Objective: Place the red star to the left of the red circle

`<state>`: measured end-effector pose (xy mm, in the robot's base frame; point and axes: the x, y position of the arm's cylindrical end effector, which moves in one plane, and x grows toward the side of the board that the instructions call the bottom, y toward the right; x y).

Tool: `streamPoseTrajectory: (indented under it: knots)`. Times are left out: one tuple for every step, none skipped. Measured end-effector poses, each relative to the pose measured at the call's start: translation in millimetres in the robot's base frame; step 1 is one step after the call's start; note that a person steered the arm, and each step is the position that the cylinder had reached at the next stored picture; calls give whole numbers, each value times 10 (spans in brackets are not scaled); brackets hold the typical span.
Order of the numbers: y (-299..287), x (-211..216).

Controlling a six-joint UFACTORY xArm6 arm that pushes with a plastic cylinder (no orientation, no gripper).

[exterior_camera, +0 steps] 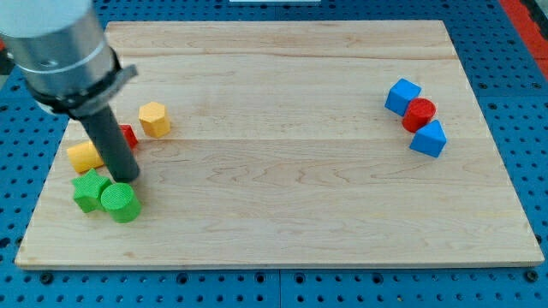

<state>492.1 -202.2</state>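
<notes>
- Wood grain runs lengthwise across the pale board point(282, 171), smooth planks joined edge to edge, its nearest margin at the view's bottom.
- Nearest of the blocks, at the view's lower left, the green cylinder point(119, 202) stands with a flat round top and faintly ridged side.
- Touching it on the view's left is the green star point(88, 190), matt, with blunt lobes.
- My tip point(125, 177) comes down just above the green cylinder, at the upper right edge of the green star; the rod is dark, straight and round, rising into a grey metal housing at the view's top left.
- There are no jaws on this rod, so nothing is spread or pinched.
- Beside the rod, on the view's left, lies a yellow block point(84, 156), partly hidden, shape unclear.
- The red star point(128, 135) sits right behind the rod; only a small red part shows on its right.
- Just beyond it is the yellow hexagon point(154, 119), faceted with a flat top.
- Well apart, on the view's right, three blocks touch in a slanting line: the blue wedge-shaped block point(429, 139) nearest, then the red circle point(419, 114), a short cylinder, then the blue cube point(402, 96).
- Around the board is a blue perforated surface point(282, 291).
</notes>
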Motion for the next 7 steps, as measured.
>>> streamPoseTrajectory:
  knots:
    - [-513, -160]
    - [-507, -334]
    - [-280, -481]
    - [177, -506]
    - [715, -528]
    - [1222, -681]
    - [1641, -874]
